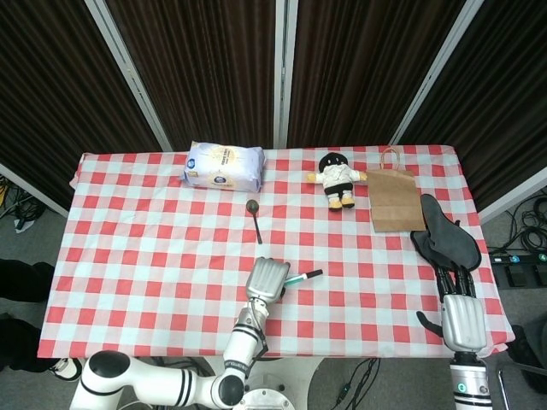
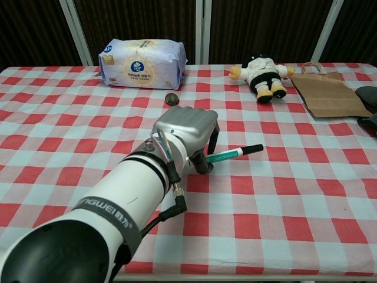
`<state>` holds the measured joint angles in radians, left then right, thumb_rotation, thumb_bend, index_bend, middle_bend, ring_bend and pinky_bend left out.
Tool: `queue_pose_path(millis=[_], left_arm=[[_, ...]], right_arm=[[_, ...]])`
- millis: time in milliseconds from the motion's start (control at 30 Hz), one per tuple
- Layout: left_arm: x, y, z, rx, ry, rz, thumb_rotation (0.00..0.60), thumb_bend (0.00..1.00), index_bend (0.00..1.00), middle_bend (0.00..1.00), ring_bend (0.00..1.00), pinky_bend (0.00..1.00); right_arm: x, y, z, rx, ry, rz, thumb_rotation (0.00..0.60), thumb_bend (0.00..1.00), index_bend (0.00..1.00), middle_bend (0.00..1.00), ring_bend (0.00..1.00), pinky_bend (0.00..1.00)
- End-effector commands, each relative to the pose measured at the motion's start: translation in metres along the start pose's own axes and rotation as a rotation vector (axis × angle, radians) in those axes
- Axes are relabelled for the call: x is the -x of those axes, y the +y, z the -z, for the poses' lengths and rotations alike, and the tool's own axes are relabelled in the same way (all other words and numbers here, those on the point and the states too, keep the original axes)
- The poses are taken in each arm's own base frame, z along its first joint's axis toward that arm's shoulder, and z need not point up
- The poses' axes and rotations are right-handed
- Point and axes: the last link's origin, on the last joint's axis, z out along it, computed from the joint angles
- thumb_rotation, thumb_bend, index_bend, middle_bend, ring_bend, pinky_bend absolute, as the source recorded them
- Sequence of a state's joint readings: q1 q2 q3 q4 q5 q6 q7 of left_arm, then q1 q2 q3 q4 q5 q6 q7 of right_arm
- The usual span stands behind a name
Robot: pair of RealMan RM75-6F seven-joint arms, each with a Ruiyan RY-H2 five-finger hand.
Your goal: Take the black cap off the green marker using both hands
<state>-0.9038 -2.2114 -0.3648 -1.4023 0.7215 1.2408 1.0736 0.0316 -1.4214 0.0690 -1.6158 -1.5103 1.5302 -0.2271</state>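
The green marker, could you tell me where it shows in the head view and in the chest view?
Head view: green marker just below centre, sticking out rightward from the left hand.
Chest view: marker near centre, held by the left hand, black cap pointing right.
Shared landmark: the spoon beyond the hand.

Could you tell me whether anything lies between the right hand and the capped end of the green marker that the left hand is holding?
Nothing visible does. The left hand holds the green marker with its black cap pointing toward the right hand, which hovers near the table's right edge. Only bare checkered tablecloth lies between them.
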Motion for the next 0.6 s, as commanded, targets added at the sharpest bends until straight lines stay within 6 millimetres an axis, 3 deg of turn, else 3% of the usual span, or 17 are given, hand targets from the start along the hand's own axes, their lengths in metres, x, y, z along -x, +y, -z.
queue_pose_path(millis=[33, 267, 433, 600], left_arm=[[-0.005, 0.004, -0.001, 0.022, 0.008, 0.013, 0.6, 0.41, 0.57, 0.6, 0.51, 0.54], [-0.015, 0.021, -0.006, 0.09, 0.026, 0.018, 0.6, 0.41, 0.57, 0.6, 0.51, 0.54], [-0.024, 0.023, -0.012, 0.114, 0.051, -0.026, 0.6, 0.41, 0.57, 0.6, 0.51, 0.54], [-0.035, 0.023, -0.014, 0.128, 0.073, -0.032, 0.6, 0.41, 0.57, 0.6, 0.51, 0.54]], right_arm=[[-0.002, -0.009, -0.009, -0.037, 0.001, 0.016, 0.6, 0.03, 0.18, 0.21, 0.0, 0.0], [0.002, -0.031, -0.045, -0.11, -0.034, 0.051, 0.6, 0.06, 0.31, 0.26, 0.0, 0.0], [0.015, -0.054, -0.065, -0.186, -0.097, 0.079, 0.6, 0.07, 0.33, 0.32, 0.08, 0.12], [0.023, -0.079, -0.081, -0.262, -0.106, 0.105, 0.6, 0.07, 0.35, 0.33, 0.08, 0.13]])
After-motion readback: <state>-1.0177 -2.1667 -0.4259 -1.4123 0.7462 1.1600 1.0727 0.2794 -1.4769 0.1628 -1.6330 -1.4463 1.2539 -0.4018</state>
